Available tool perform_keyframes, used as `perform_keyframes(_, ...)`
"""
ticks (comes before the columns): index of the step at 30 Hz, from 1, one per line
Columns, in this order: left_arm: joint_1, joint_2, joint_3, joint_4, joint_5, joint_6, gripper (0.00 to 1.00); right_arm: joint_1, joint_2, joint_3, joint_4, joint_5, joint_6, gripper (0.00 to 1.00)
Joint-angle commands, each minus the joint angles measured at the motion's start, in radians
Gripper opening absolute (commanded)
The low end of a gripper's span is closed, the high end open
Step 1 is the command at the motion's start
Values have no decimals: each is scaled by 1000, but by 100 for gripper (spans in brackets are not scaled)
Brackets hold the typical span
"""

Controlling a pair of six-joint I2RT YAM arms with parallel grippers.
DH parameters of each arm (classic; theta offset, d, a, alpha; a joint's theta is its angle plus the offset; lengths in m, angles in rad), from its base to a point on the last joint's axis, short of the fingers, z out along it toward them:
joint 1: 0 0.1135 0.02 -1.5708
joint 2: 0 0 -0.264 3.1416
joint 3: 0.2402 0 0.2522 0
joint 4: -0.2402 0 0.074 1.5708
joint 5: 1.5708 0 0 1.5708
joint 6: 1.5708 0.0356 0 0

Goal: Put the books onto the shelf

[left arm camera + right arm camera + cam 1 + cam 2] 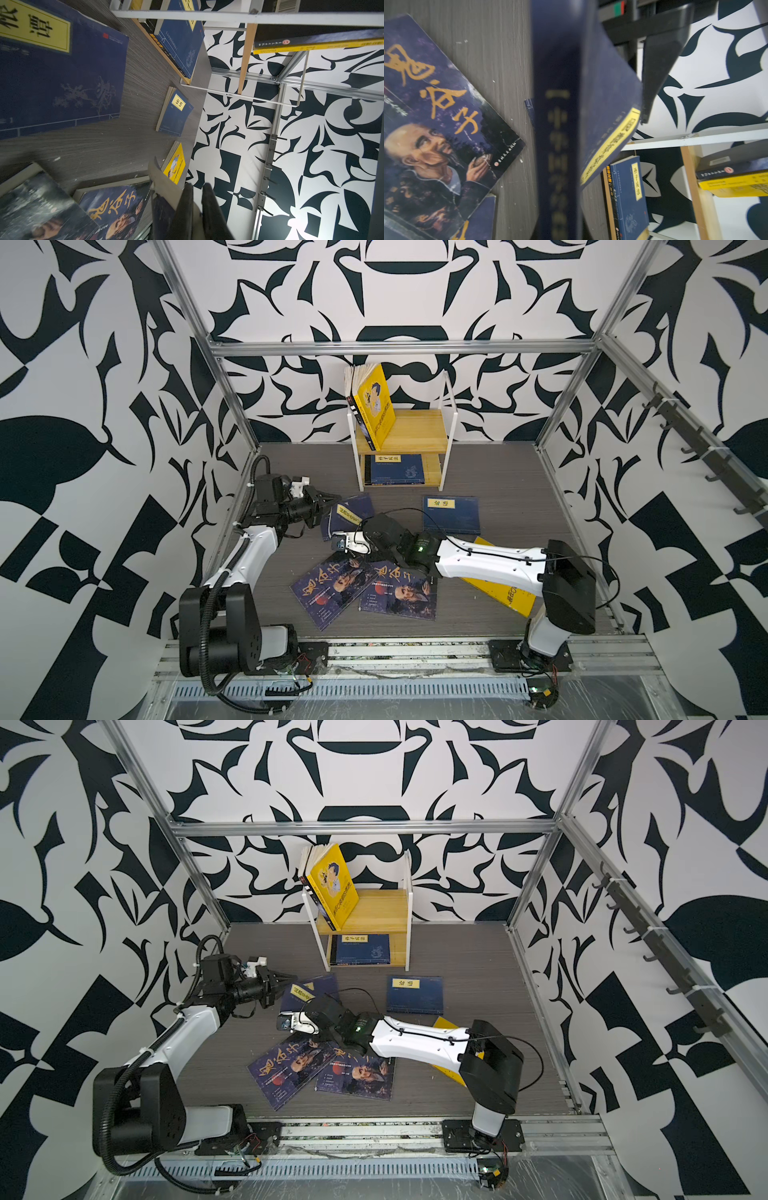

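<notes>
Two wooden boards in a white frame form the shelf (419,431), far centre: a yellow book (374,406) leans on top, a navy one (395,472) lies below. Near centre lie two portrait books (328,593) titled 鬼谷子; right, a book labelled 论语 (451,518). The right gripper, fingers hidden, pinches a tilted navy book (604,89), label blurred; the left gripper, slightly open, sits just beside it.

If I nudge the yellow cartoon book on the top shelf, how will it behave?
The yellow cartoon book leans left against a dark book, its right side unsupported, so its foot may slide out. Pages fan open on top: probably floppy.
</notes>
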Motion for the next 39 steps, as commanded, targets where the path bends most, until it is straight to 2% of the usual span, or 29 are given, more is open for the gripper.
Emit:
perform_keyframes(1, 18, -25, 54, -111, -52, 110, 67, -4, -34, -5, -1, 76, -59, 0)
perform_keyframes(4, 48, -27, 100, -253, -123, 235, 81, -35, -67, -19, -29, 77, -71, 0)
perform_keyframes(6, 77, -29, 91, -263, -140, 264, 84, -64, -90, -25, -40, 58, -75, 0)
perform_keyframes(8, 111, -39, 87, -291, -179, 296, 96, -90, -103, -12, -65, 57, -93, 0)
perform_keyframes(9, 124, -44, 91, -310, -196, 322, 100, -102, -106, -6, -76, 60, -104, 0)
perform_keyframes(13, 150, -73, 113, -398, -275, 443, 100, -166, -107, 17, -83, 91, -153, 0)
perform_keyframes(19, 166, -105, 141, -428, -278, 474, 100, -255, -62, 49, 10, 193, -237, 0)
perform_keyframes(24, 171, -116, 140, -444, -300, 510, 100, -306, 13, 67, 179, 221, -303, 0)
perform_keyframes(34, 170, -117, 147, -444, -288, 504, 100, -390, 212, 164, 437, 163, -372, 0)
perform_keyframes(39, 170, -118, 147, -443, -288, 506, 100, -426, 299, 234, 456, 119, -356, 0)
